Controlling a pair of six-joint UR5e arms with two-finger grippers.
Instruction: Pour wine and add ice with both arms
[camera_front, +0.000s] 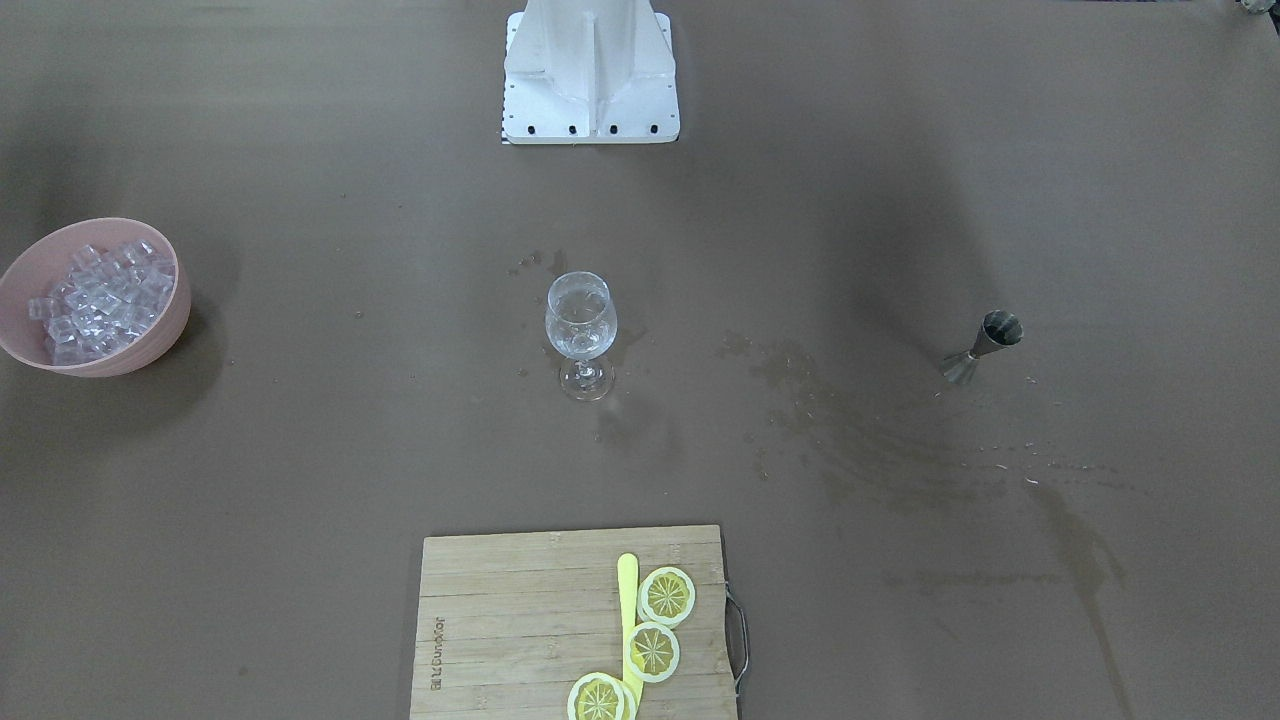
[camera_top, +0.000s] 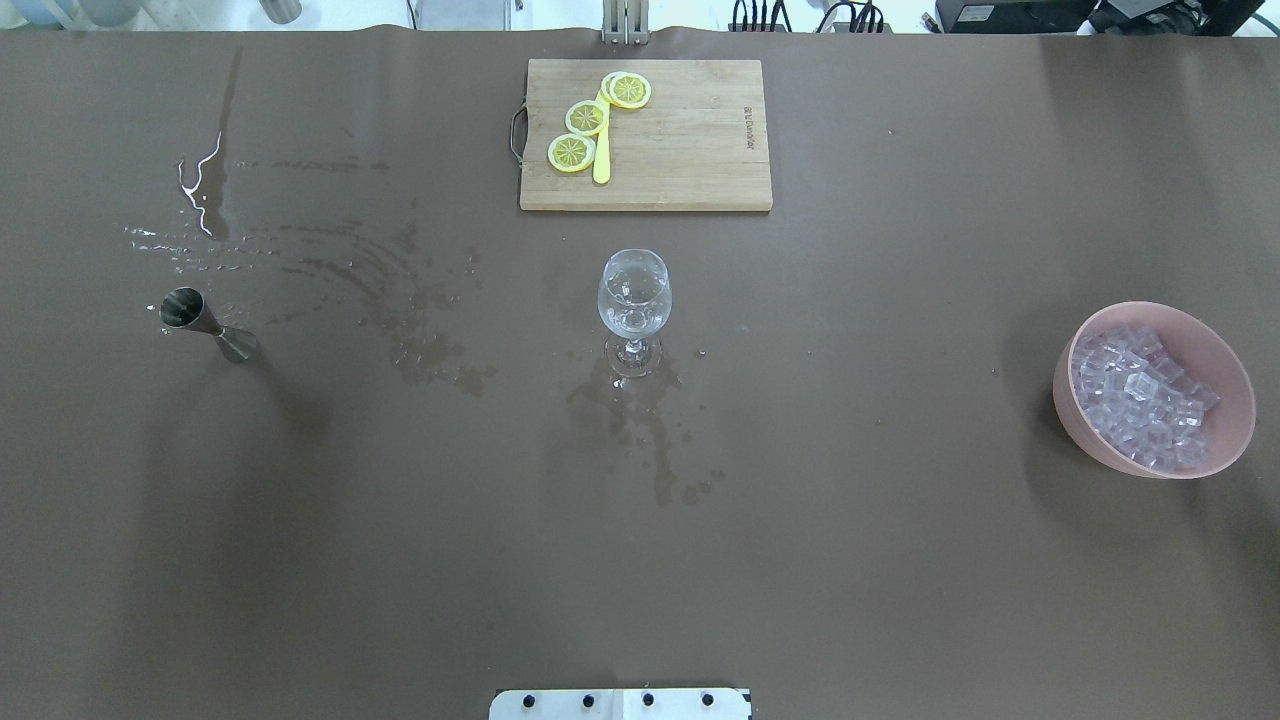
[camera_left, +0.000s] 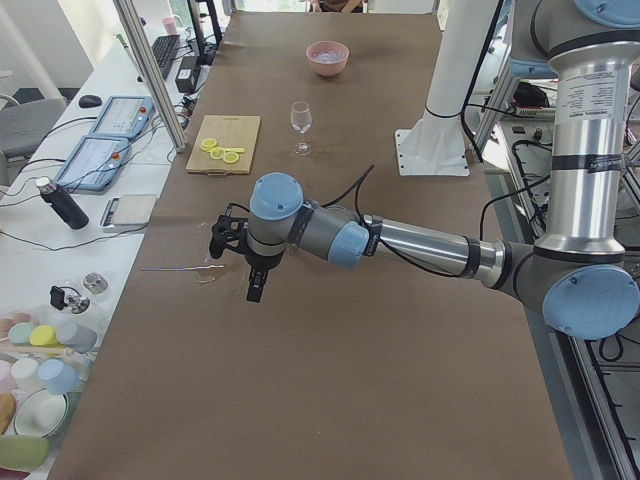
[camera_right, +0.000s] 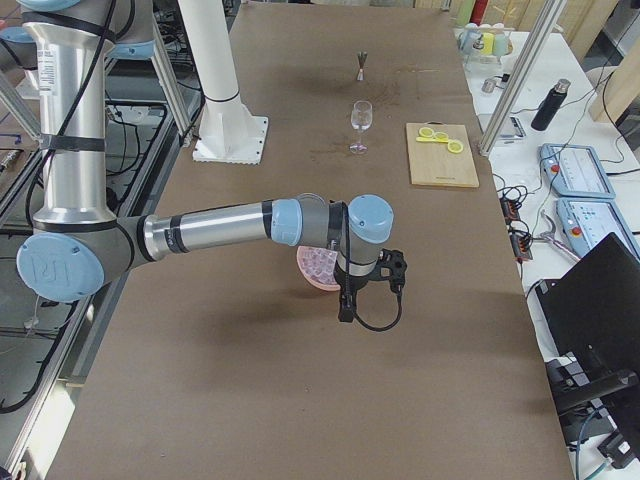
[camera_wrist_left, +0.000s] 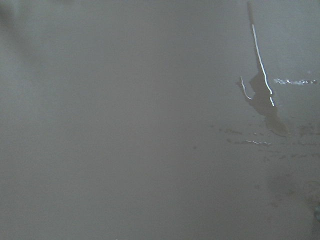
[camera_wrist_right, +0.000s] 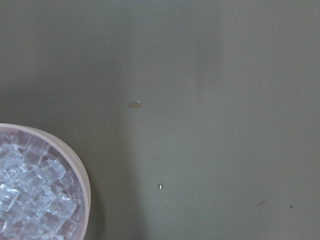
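A clear wine glass (camera_top: 634, 300) stands upright mid-table; no wine is in view. The ice (camera_top: 1145, 395) fills a pink bowl (camera_top: 1235, 400) at the right, and the right wrist view shows the ice (camera_wrist_right: 30, 200) at its lower left. A steel jigger (camera_top: 205, 322) stands at the left. My left arm (camera_left: 420, 245) reaches over the table's left end, its gripper (camera_left: 255, 288) pointing down above bare table. My right arm (camera_right: 220, 225) holds its gripper (camera_right: 345, 305) just beside the bowl (camera_right: 318, 268). Whether either gripper is open or shut I cannot tell.
At the table's far edge lies a wooden cutting board (camera_top: 690, 150) with lemon slices (camera_top: 585, 118) and a yellow knife (camera_top: 601, 165). Wet spill marks (camera_top: 400, 300) spread between jigger and glass. The white base block (camera_front: 590, 70) sits at the near edge.
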